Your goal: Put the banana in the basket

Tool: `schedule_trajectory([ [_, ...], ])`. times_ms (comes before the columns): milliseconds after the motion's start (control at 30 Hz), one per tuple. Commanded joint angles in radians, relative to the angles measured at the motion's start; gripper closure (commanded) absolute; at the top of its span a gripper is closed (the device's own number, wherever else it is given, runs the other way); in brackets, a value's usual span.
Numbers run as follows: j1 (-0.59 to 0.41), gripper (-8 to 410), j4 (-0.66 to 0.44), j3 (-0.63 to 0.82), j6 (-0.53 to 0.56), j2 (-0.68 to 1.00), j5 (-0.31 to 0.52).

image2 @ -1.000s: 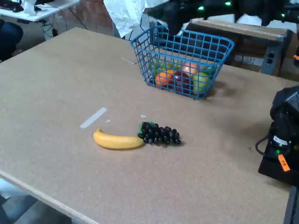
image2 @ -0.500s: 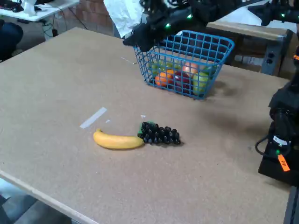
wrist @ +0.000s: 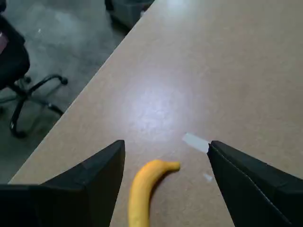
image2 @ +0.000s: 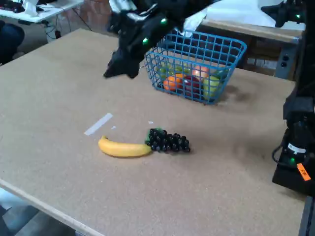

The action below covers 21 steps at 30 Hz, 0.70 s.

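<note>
Where the desk point(image2: 59, 83) drops off at its near left edge in the fixed view, bare floor shows below, and the wrist view shows the same edge running diagonally with a wheeled chair base point(wrist: 28, 94) standing on the floor beyond it. A short strip of pale tape point(image2: 98, 124) lies flat on the board left of centre, with wide open board all around it on the left and far sides. Just near of the tape lies the banana point(image2: 124, 148), flat on the desk, its curved back toward the near edge; a band of clear board separates it from that edge. Its right end touches or nearly touches the dark grape bunch point(image2: 169, 140), so the banana's right side is crowded while its left, near and far sides are free. Above and far of both, the gripper point(image2: 119, 69) hangs in the air over empty board, left of the basket point(image2: 231, 64) and well apart from the banana. In the wrist view its two dark fingers point(wrist: 94, 175) stand wide apart, holding nothing, with the banana's tip visible between them on the desk below. The blue basket sits far right of centre, upright, with round fruit point(image2: 189, 81) inside; open desk extends to its right and near sides.
</note>
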Motion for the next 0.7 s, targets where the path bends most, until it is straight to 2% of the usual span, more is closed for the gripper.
schedule_trajectory([
  [0, 0.041, 159, -0.086, 0.085, -0.037, 0.113, -0.006],
  [333, 0.051, 159, -0.096, 0.121, 0.027, 0.255, -0.005],
  [667, 0.051, 159, -0.217, 0.121, 0.027, 0.253, -0.005],
])
